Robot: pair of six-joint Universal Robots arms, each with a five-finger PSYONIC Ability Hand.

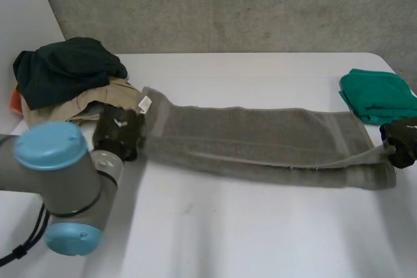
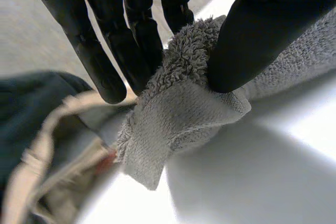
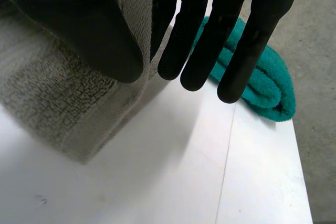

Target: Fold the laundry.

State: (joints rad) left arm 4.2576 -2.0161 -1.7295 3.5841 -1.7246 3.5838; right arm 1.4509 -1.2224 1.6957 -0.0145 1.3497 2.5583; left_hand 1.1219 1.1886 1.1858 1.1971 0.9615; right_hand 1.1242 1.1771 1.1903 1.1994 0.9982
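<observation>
A long grey towel (image 1: 260,138) lies folded lengthwise and stretched across the white table (image 1: 228,226). My left hand (image 1: 118,131) is at the towel's left end, next to the laundry pile. In the left wrist view that hand (image 2: 131,40) pinches a corner of the towel (image 2: 178,119) between thumb and fingers. My right hand (image 1: 402,140) holds the towel's right end just above the table. In the right wrist view that hand (image 3: 79,30) has an edge of the towel (image 3: 63,98) clamped between thumb and fingers.
A pile of laundry (image 1: 68,69) sits at the back left: a dark green garment over a beige one (image 2: 42,156). A folded green towel (image 1: 378,96) (image 3: 268,87) lies at the table's right edge, just behind my right hand.
</observation>
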